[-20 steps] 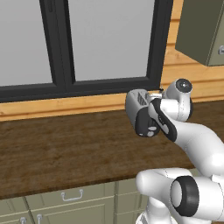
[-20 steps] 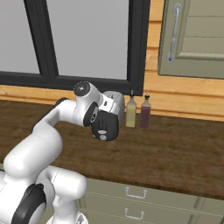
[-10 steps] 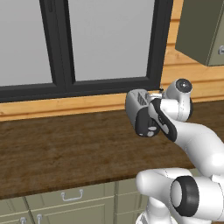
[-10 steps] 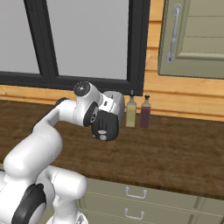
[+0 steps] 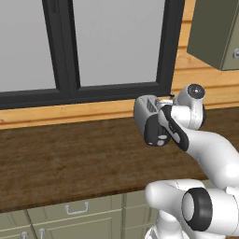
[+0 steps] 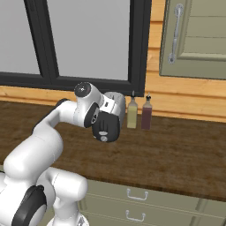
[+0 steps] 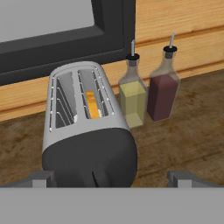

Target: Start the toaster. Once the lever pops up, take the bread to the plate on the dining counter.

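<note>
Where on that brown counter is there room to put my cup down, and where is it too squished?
The counter is bare left of the toaster, from the window ledge to the front edge, and also right of the dark red bottle. It is crowded by the wall, where the toaster, the yellow bottle and the dark red bottle stand close together.

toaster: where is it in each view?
Left base view: toaster at centre right, partly behind the white arm, below the window's right corner.
Right base view: toaster at centre, just left of the two bottles.
Hand view: toaster at centre left, bread in its right slot.
Shared landmark: black window frame.
</note>
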### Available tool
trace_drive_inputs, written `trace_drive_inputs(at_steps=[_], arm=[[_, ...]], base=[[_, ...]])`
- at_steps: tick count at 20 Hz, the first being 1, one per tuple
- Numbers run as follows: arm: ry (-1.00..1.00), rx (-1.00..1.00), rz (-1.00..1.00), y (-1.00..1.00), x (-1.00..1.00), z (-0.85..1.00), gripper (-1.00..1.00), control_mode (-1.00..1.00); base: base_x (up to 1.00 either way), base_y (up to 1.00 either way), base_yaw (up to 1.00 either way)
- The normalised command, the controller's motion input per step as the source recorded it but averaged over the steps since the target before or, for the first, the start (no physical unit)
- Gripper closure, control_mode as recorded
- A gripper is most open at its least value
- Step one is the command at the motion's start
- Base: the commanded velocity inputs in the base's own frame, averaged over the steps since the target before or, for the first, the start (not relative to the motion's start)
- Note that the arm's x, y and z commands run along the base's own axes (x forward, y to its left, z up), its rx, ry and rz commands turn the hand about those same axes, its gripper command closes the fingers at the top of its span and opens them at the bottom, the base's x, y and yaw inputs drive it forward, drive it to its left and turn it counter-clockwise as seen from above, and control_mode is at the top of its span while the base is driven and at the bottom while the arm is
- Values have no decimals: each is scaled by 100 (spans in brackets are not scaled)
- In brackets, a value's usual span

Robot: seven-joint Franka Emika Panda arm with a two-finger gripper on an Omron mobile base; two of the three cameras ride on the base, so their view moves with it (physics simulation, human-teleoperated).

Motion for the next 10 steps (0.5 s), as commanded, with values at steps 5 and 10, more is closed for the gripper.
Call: trace_drive_inputs(at_steps=[5,10], arm=[[0,0,0,0,0,0,-100,-100],[0,0,0,0,0,0,-100,-100]], base=[[0,0,0],[0,0,0]])
